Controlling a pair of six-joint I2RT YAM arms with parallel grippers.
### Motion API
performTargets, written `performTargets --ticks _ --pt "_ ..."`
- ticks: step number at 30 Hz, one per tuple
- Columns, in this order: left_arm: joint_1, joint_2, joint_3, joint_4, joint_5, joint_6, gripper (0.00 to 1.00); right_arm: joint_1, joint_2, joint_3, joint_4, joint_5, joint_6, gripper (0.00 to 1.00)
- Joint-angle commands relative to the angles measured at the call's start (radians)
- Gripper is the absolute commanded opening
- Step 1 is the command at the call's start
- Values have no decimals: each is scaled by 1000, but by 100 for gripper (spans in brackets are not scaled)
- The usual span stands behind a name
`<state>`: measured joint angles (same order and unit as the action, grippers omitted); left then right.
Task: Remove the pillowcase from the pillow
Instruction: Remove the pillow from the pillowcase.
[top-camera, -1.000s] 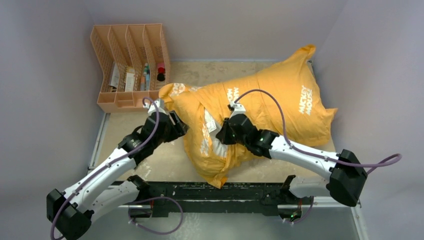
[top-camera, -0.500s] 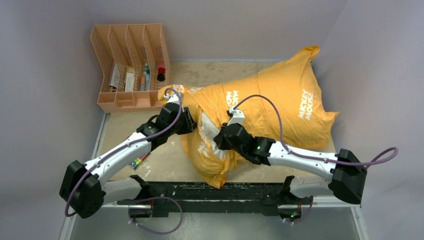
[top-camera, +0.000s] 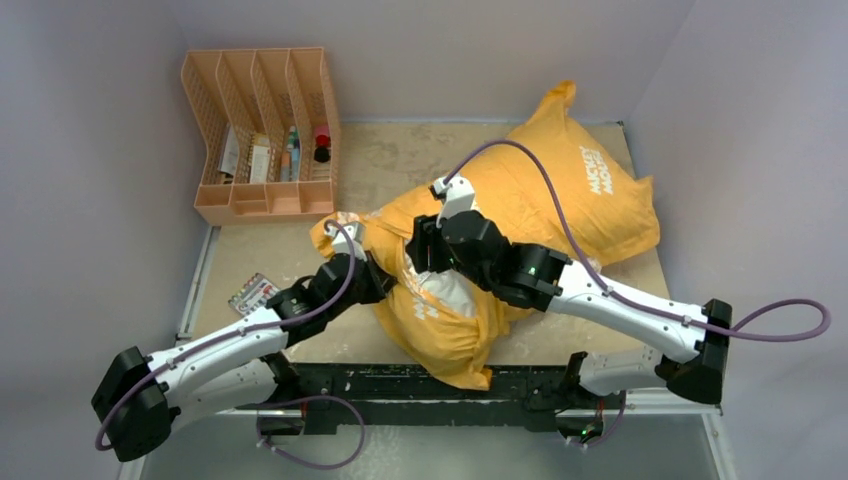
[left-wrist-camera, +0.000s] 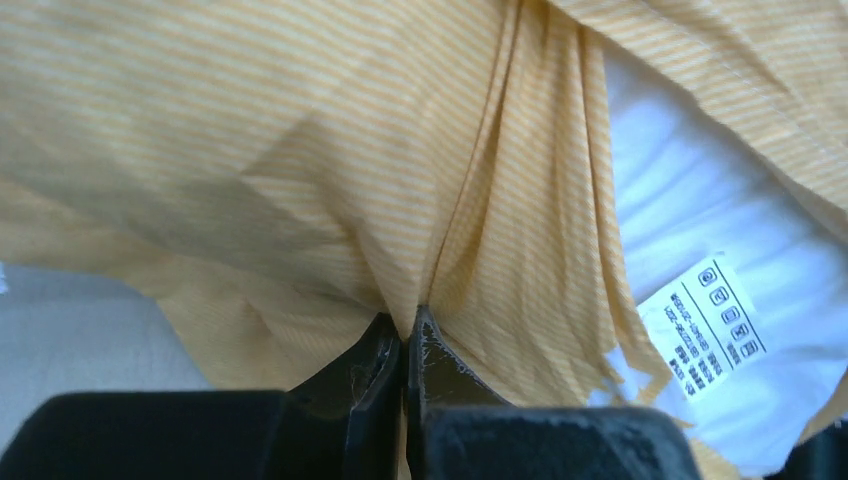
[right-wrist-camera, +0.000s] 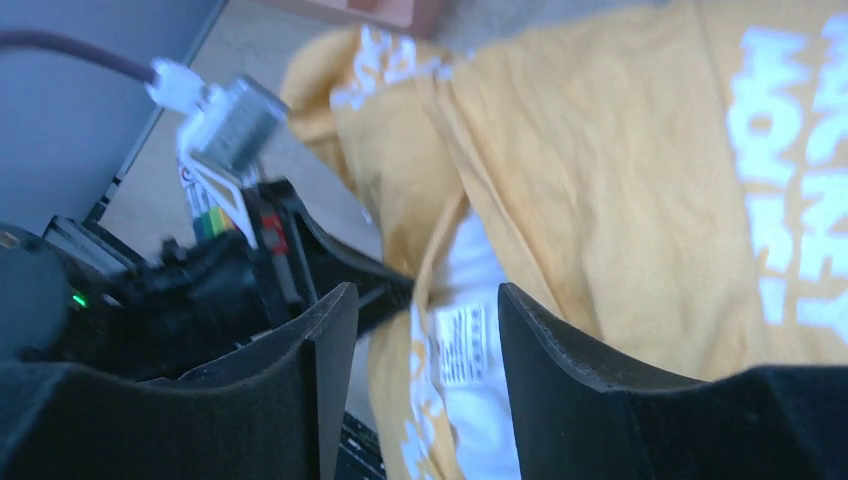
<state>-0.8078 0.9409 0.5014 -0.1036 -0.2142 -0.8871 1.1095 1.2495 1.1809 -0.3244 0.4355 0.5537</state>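
Observation:
The orange-yellow pillowcase still covers most of the pillow, lying diagonally across the table. At its open near end the white pillow bulges out. My left gripper is shut on a bunched fold of the pillowcase at the opening's left edge, with fabric pinched between the tips. The pillow and its care tag show to the right of that fold. My right gripper hangs open over the opening, holding nothing, with the white pillow and the pillowcase below it.
A peach mesh file organizer with small items stands at the back left. A small colour-striped card lies on the table by the left arm. A black rail runs along the near edge. Grey walls close in on three sides.
My left gripper closed on the pillowcase edge. The right gripper let go, opened and shifted farther back. The pillow swung toward the back wall.

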Motion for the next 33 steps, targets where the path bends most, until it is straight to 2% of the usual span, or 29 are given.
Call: performTargets --ticks 1,4,8,11,13,14,16,17,18,19,23,26,30,33 --pt "-58 -9 -24 -120 -54 -58 0 3 77 141 -1 14 -173 57" --pt "-60 -32 -18 -168 -85 -57 0 -5 171 225 -71 65 -214 63" --pt "-60 -67 -15 -211 -104 -53 0 -56 296 299 -181 92 -279 65" --pt "-61 -95 -16 -228 -113 -56 0 -114 372 277 -170 13 -338 69" --pt "-60 -106 -22 -239 -134 -61 0 -137 452 305 -234 115 -333 69" --pt "-60 -106 -23 -243 -144 -62 0 -147 494 337 -296 206 -307 66" --pt "-61 -102 -24 -250 -155 -68 0 -171 554 420 -403 304 -248 50" --pt "-60 -98 -25 -256 -161 -72 0 -177 550 437 -403 305 -250 39" --pt "-60 -94 -27 -259 -170 -79 0 -179 526 437 -379 292 -259 19" --pt "-60 -91 -29 -269 -185 -90 0 -179 491 426 -337 254 -281 11" --pt "-60 -96 -24 -355 -278 -152 0 -217 307 362 -211 264 -324 0" --pt "-61 -92 -8 -464 -359 -212 0 -334 195 316 -151 164 -309 0" --pt "-60 -83 9 -552 -420 -274 0 -458 203 296 -206 166 -291 0" --pt "-61 -111 0 -557 -433 -302 0 -466 216 265 -257 108 -234 0"
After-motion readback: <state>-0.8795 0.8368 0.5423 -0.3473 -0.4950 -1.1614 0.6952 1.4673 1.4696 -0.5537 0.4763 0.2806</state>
